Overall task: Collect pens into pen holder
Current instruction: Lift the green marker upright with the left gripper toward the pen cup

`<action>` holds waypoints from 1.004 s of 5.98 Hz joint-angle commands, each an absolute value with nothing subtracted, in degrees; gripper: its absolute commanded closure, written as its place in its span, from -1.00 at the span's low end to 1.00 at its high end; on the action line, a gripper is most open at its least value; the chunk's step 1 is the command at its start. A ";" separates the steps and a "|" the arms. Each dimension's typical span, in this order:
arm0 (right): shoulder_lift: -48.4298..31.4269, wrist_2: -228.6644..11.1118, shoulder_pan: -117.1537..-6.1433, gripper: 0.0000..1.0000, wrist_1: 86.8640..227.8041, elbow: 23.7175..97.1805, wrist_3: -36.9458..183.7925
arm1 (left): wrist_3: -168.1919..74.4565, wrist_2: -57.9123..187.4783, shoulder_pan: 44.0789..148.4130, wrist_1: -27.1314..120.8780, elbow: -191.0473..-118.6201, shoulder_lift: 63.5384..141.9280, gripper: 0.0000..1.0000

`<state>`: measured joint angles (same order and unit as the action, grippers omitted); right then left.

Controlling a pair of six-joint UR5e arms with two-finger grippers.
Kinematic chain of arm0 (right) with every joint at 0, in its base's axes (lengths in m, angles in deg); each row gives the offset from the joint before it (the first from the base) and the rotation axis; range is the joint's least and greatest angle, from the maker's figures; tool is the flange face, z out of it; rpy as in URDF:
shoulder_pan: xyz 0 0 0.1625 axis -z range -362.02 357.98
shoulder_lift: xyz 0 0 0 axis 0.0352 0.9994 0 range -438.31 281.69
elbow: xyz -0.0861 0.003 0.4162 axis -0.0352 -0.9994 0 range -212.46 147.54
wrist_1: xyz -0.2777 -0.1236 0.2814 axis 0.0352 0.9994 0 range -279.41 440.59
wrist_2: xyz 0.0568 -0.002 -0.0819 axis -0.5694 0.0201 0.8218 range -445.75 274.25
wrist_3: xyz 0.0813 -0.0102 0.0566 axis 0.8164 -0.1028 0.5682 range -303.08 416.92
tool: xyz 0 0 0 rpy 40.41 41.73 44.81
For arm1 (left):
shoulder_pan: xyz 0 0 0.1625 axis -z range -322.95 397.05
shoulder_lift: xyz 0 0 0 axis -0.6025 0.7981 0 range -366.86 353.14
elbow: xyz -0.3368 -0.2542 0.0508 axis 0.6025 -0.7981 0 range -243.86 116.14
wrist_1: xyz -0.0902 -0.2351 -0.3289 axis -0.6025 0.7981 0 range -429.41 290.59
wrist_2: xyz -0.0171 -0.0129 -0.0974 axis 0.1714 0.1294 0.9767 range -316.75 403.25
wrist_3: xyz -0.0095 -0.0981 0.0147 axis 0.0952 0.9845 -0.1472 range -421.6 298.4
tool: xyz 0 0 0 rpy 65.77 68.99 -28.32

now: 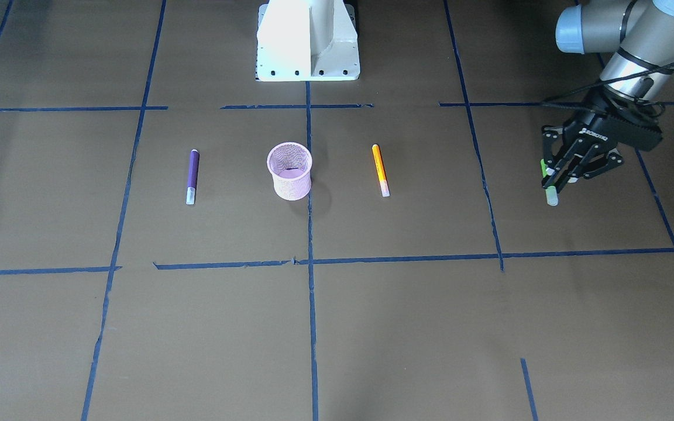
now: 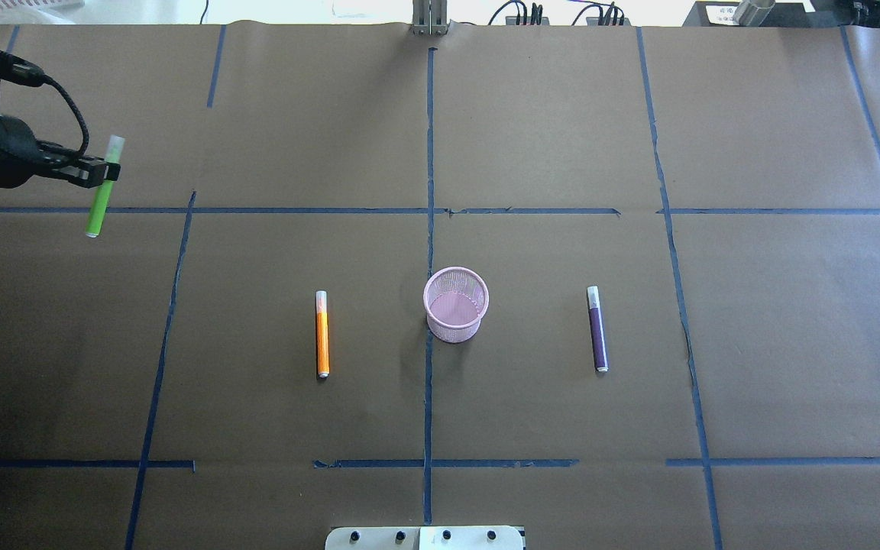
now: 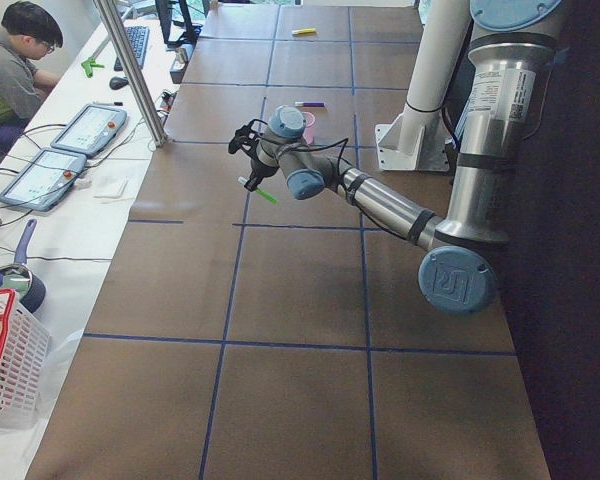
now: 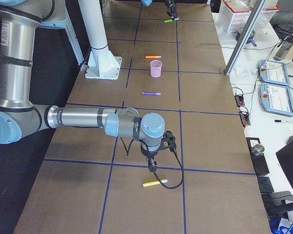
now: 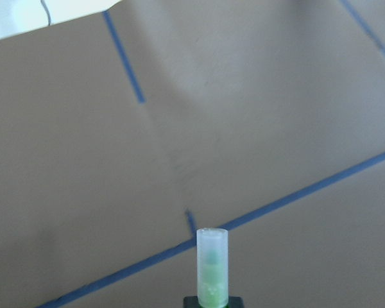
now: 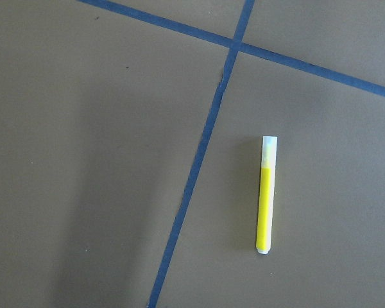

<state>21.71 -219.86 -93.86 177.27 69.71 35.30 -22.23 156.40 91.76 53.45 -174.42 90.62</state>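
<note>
The pink mesh pen holder (image 2: 455, 303) stands upright mid-table; it also shows in the front view (image 1: 289, 171). An orange pen (image 2: 322, 334) lies to its left and a purple pen (image 2: 597, 328) to its right, both flat on the table. My left gripper (image 2: 104, 174) is shut on a green pen (image 2: 102, 195) and holds it off the table at the far left. The green pen's pale cap (image 5: 212, 256) sticks out past the fingers. My right gripper (image 4: 153, 163) hovers over a yellow pen (image 6: 266, 196) that lies on the table. I cannot tell whether it is open or shut.
The robot's white base (image 1: 308, 41) stands in front of the holder. Blue tape lines (image 2: 428, 229) cross the brown table. A white basket (image 3: 5, 370), teach pendants (image 3: 88, 125) and a seated operator (image 3: 10, 60) are beside the table's long edge.
</note>
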 commanded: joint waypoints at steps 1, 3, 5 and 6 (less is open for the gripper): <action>21.71 -219.88 -93.86 -1.00 177.27 69.85 35.30 | -8.09 146.40 84.47 53.38 -176.87 92.97 1.00; 21.62 -219.88 -93.86 -1.00 177.27 69.85 35.21 | -1.84 139.97 80.59 53.29 -178.29 97.54 1.00; 21.62 -219.79 -93.86 -1.00 177.27 69.76 35.21 | 0.97 123.15 69.54 52.16 -178.30 102.19 1.00; 21.62 -219.79 -93.86 -1.00 177.27 69.76 35.21 | 3.85 117.14 64.61 45.36 -178.12 107.08 1.00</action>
<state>21.62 -219.81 -93.86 177.27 69.79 35.22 1.45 123.86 69.70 50.21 -178.22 103.07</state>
